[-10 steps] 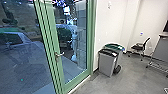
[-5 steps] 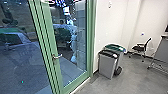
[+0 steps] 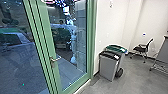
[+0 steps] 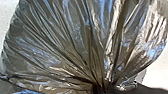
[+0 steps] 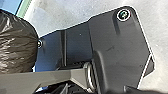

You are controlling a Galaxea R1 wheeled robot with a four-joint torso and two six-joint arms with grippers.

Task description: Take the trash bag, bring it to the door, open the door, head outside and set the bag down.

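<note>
The dark, shiny trash bag [image 4: 75,42] looms large in the left wrist view, its folds drawn together into a tight neck where my left gripper [image 4: 100,87] is shut on it. In the right wrist view the same bag [image 5: 17,45] bulges beside my base. Ahead in the head view stands the green-framed glass door [image 3: 45,37], which looks closed, with a metal lever handle [image 3: 55,59] on its frame. How my right gripper stands cannot be made out.
Right of the door, against the white wall, are a grey bin with a black lid [image 3: 108,66] and one with a green lid [image 3: 116,48]. Farther right come a black chair [image 3: 142,48] and a grey table [image 3: 161,55]. Paving and a parked car [image 3: 15,41] show through the glass.
The head camera's picture has shifted as I move: the door handle shows farther left and slightly lower, while the bins and chair show slightly farther right.
</note>
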